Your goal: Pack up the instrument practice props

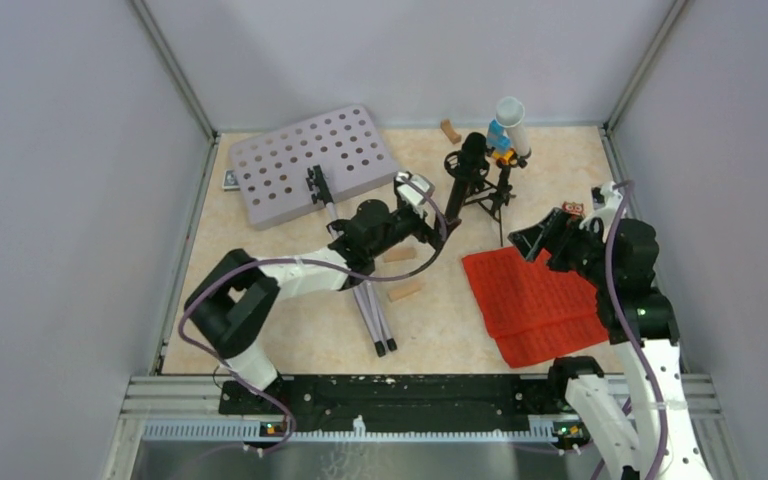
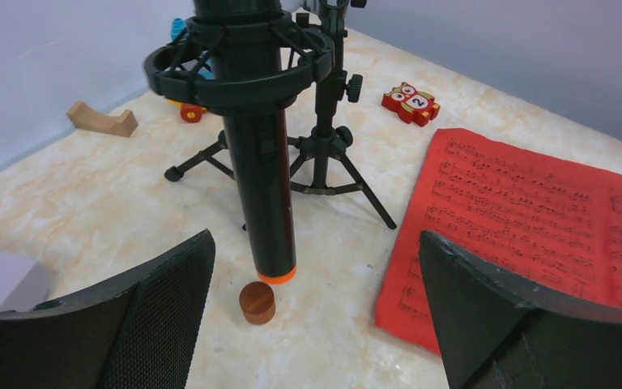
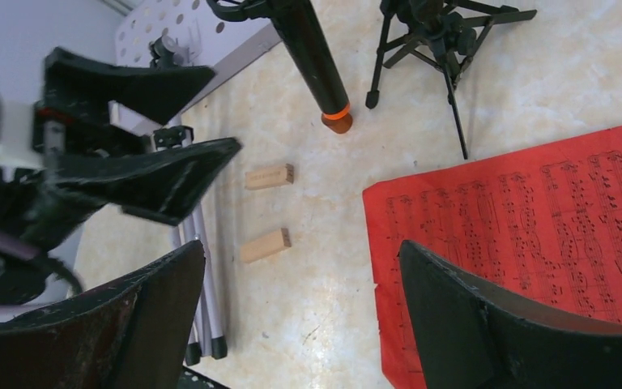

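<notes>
The black microphone (image 2: 263, 162) hangs tilted in its shock mount (image 2: 235, 69) on the small black tripod (image 2: 324, 154), its orange end (image 2: 278, 276) just above the floor. My left gripper (image 2: 316, 308) is open and empty, just short of that orange end; it also shows in the top view (image 1: 428, 222). My right gripper (image 1: 542, 232) is open and empty above the far left corner of the red sheet-music pages (image 1: 535, 295). The grey perforated plate (image 1: 310, 165) lies at the back left with its silver tripod legs (image 1: 370, 310) folded. The white tube (image 1: 513, 125) stands behind the microphone.
A brown wooden cylinder (image 2: 257, 302) sits just before the orange end. Two wooden blocks (image 3: 269, 176) (image 3: 265, 245) lie beside the silver legs. A wooden arch (image 2: 103, 120), a toy car (image 1: 501, 140) and a red owl toy (image 2: 411, 104) lie at the back.
</notes>
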Robot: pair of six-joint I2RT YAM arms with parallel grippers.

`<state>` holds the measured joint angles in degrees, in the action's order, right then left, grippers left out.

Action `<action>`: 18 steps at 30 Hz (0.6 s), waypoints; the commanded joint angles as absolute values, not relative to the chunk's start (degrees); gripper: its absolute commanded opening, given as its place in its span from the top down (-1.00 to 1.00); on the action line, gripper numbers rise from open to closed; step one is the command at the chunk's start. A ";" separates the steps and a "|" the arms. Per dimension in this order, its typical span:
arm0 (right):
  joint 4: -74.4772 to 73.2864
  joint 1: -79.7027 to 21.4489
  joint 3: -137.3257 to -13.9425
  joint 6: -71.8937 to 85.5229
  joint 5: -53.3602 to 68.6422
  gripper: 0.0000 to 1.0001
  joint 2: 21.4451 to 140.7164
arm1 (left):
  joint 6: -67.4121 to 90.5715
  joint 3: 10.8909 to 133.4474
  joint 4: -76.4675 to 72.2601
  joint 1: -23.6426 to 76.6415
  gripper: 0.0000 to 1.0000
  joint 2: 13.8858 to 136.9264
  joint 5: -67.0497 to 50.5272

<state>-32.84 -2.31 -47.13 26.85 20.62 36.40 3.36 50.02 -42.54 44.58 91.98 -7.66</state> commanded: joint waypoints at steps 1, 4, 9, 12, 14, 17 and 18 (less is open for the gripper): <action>-33.59 -1.93 -48.52 26.16 22.94 -0.75 34.80 | 0.44 57.65 -54.66 44.85 -0.97 99.53 -10.83; -34.63 -1.89 -48.95 25.69 22.89 -0.75 34.04 | -1.25 60.81 -57.50 44.84 -0.97 104.38 -9.40; -34.90 -1.88 -48.28 25.62 23.62 -0.75 33.38 | -2.22 68.26 -55.76 44.84 -0.97 112.32 -8.61; -35.70 -1.93 -48.69 25.13 23.73 -0.75 33.49 | -2.55 72.07 -55.33 44.74 -0.94 116.18 -7.62; -36.40 -1.89 -49.09 24.61 23.73 -0.75 33.42 | -3.16 74.99 -54.54 44.74 -0.90 118.14 -6.97; -37.43 -1.93 -49.63 23.81 23.45 -0.75 33.26 | -3.32 77.69 -54.24 44.61 -0.81 120.47 -4.76; -37.67 -1.91 -49.78 23.70 23.40 -0.75 33.23 | -3.27 78.48 -54.12 44.51 -0.77 121.10 -4.22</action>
<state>-36.82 -2.17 -47.16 25.23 22.85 33.82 -2.13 74.02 -51.81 44.66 119.52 -6.57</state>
